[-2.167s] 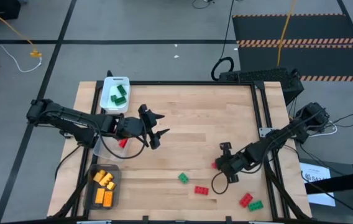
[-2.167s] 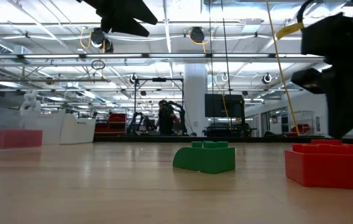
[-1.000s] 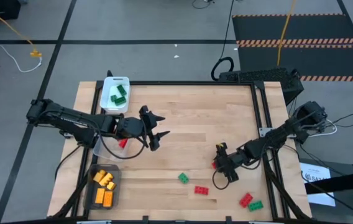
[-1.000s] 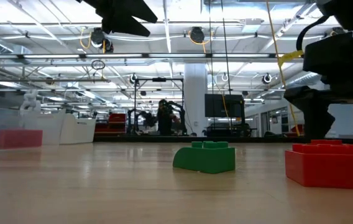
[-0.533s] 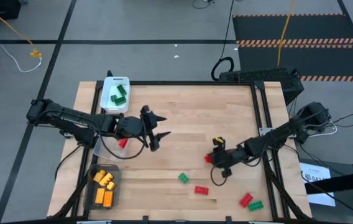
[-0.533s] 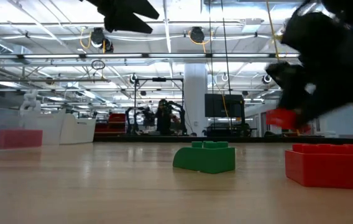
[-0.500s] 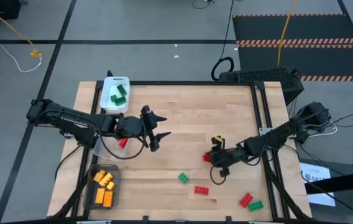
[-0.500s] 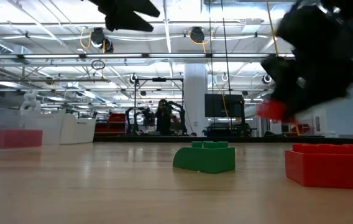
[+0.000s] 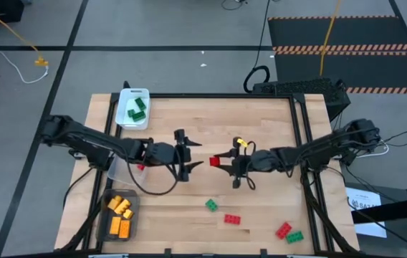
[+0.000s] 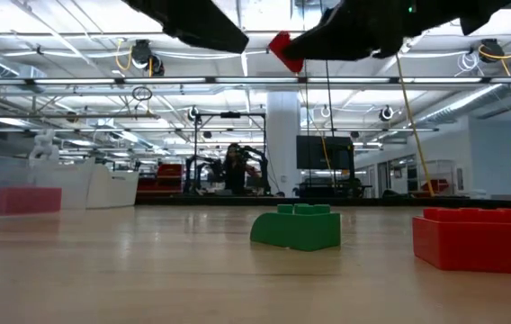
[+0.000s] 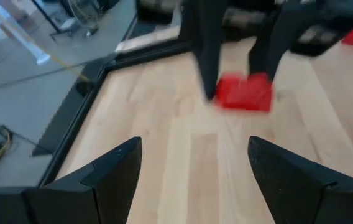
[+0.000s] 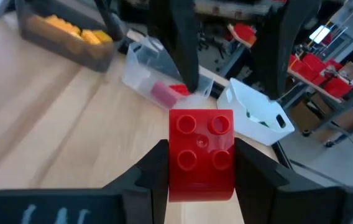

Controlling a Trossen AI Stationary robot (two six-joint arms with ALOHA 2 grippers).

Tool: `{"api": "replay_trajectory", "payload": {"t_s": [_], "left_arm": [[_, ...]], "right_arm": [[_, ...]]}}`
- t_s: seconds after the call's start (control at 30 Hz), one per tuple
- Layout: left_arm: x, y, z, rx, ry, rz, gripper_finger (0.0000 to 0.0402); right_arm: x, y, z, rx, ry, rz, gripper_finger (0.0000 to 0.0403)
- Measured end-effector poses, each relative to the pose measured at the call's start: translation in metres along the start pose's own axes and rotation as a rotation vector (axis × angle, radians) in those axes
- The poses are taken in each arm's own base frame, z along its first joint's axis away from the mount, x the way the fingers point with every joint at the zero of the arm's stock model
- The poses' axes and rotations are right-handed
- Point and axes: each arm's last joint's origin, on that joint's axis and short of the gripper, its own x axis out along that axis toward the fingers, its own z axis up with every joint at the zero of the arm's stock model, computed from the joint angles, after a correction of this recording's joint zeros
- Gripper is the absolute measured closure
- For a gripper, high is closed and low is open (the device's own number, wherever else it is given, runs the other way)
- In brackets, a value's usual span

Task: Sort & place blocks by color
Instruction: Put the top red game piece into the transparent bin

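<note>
My right gripper (image 9: pixel 223 160) is shut on a red block (image 9: pixel 214 161), raised above the table's middle; in the low view the red block (image 10: pixel 281 49) is high over the wood. My left gripper (image 9: pixel 195 153) is open and empty, just to the block's left and facing it. Its fingers (image 11: pixel 117 168) stand wide apart with the red block (image 11: pixel 245 92) ahead of them. Loose on the table lie a green block (image 9: pixel 211 205), a red block (image 9: pixel 232 219), and a red block (image 9: pixel 283 230) beside a green block (image 9: pixel 294 236). My right gripper pinches the red block's two opposite sides (image 12: pixel 175 163) between its two fingers (image 12: pixel 155 171). The fingers come roughly level from the table's right. The block is lifted clear of the table, and its studded face (image 12: pixel 201 143) shows in the right wrist view.
A white tray (image 9: pixel 133 109) with green blocks stands at the far left. A clear tray (image 9: pixel 121 170) with a red block is at the left edge. A dark tray (image 9: pixel 120 215) with yellow and orange blocks is at the near left. Bare wood lies across the table's far half.
My right gripper has taken the red block up from the table's right part, lifted it clear and carried it toward the table's left, up to my left gripper. My left gripper has moved a little toward the table's right, still open.
</note>
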Motion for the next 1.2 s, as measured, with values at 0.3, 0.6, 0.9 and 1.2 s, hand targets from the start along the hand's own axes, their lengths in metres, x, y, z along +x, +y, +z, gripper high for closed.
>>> {"api": "replay_trajectory", "payload": {"t_s": [0.3,0.6,0.9,1.2], "left_arm": [[0.023,-0.014,-0.002,0.007,-0.074,-0.109,0.0110],[0.025,-0.012,-0.002,-0.019,-0.086,-0.102,0.0110],[0.026,-0.010,-0.002,-0.026,-0.077,-0.026,0.0119],[0.025,-0.009,-0.002,-0.005,-0.080,-0.014,0.0263]], "right_arm": [[0.007,-0.004,-0.004,-0.029,0.012,-0.025,0.0282],[0.007,-0.006,-0.003,-0.024,-0.001,-0.034,0.0282],[0.007,-0.006,0.001,-0.010,-0.043,-0.010,0.0282],[0.007,-0.007,0.002,0.001,-0.065,-0.008,0.0262]]}}
